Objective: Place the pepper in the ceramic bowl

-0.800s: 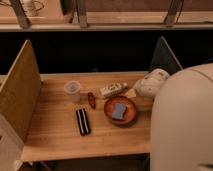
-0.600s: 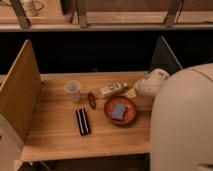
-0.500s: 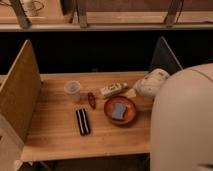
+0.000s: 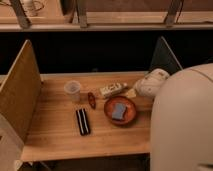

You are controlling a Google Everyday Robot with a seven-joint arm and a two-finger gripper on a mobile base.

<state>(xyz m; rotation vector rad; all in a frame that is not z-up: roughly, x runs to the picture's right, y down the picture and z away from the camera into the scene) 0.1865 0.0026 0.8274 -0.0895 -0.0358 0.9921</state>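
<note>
The pepper [image 4: 91, 99], small and dark red-brown, lies on the wooden table [image 4: 55, 132] just left of the ceramic bowl [image 4: 121, 110]. The bowl is round and orange-brown and holds a blue rectangular piece [image 4: 119, 111]. My gripper [image 4: 148, 83] is the pale rounded end of the arm at the table's right side, just behind and right of the bowl. It is open and holds nothing. It is well clear of the pepper.
A translucent cup [image 4: 72, 90] stands left of the pepper. A black striped bar [image 4: 82, 121] lies in front of it, and a white packet [image 4: 113, 89] behind the bowl. Upright panels [image 4: 20, 95] wall both table ends. My large white body [image 4: 182, 125] fills the right foreground.
</note>
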